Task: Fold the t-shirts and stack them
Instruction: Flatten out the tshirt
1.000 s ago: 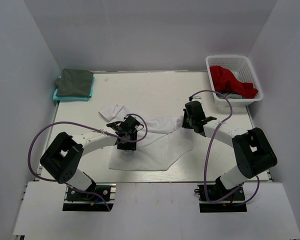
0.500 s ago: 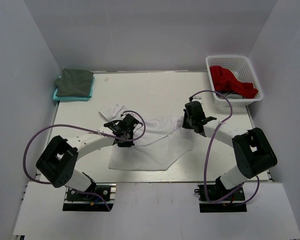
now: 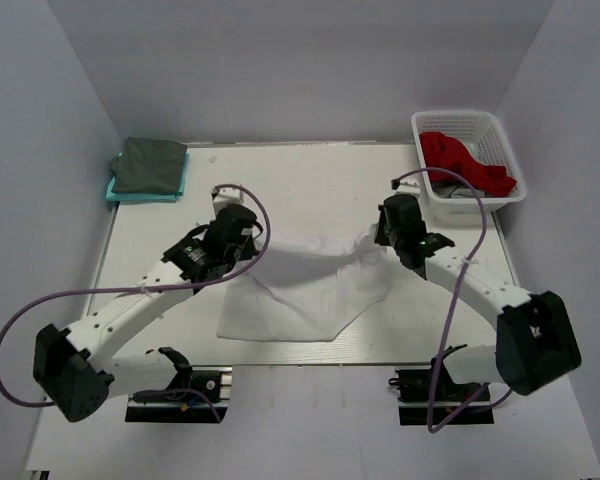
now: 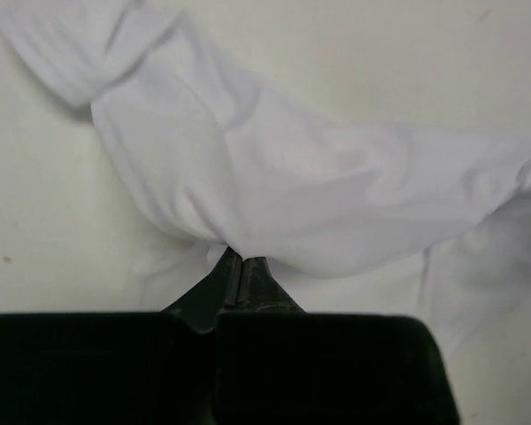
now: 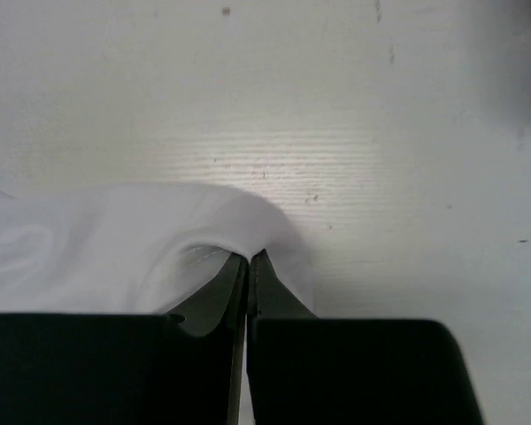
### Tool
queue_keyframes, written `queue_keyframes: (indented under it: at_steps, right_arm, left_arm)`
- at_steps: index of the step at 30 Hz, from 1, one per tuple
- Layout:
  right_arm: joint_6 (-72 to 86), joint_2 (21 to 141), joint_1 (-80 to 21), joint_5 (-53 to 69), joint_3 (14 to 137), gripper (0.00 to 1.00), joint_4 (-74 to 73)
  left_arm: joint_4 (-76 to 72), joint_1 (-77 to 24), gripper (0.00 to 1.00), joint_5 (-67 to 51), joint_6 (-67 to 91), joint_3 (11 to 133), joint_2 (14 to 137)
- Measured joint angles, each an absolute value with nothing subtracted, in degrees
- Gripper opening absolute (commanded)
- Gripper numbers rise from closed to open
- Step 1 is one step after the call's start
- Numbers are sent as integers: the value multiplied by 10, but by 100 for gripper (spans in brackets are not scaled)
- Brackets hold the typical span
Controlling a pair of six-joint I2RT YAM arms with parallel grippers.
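Desk [image 3: 310, 180] is carrying everything. White t-shirt [image 3: 300, 300] is lying spread near-centre between the two arms, with its far edge bunching into a ridge that runs side to side. It reads as mid-fold: the edge is being held at two points so it can travel over the body in one pass. That's my judgement, not something seen.

Left arm [image 3: 140, 300] and right arm [image 3: 470, 285] are reaching in from opposite sides, one per end of that edge, with the cloth sagging slack between them.

Basket [image 3: 458, 122] is sitting at the far right corner, well apart, probably acting as the queue. Red cloth [image 3: 460, 160] is heaping inside it.

In the far left corner, dark grey-green t-shirt [image 3: 150, 165] is lying folded on top of teal t-shirt [image 3: 140, 196]. That is the stack, so the white one is likely heading there.

Left jaws are pinching fully closed on a gather of white cloth, which is draping away from the tips. Right jaws are clamping closed on a fold of the same shirt's edge, with no gap showing.

Uneven travel between the two ends is the thing risking a skewed fold.
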State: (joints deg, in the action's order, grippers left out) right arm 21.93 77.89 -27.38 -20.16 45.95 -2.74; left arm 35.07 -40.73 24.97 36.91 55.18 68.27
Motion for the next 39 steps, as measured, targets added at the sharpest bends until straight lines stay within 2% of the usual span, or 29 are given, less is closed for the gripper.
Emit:
queue_keyframes:
  at_steps: [9,17,28,33,39]
  right_arm:
    - [142,588,-274,-253,578,0,-76]
    - [111,460,-274,-224,732,0,-147]
    - [84,414,-274,-88,933,0,-243]
    - [79,420,-274,-63,982,0,-258]
    - [67,465,-274,-76,996,0,-238]
  left_arm:
    - [299,-407,0,311,298,704,573]
    - [269,-407,0,215,230,778,478]
    - [267,-402,0,-18,199,847,396]
    - [268,-402,0,-50,199,869,387]
    - [268,-402,0,-31,193,874,406]
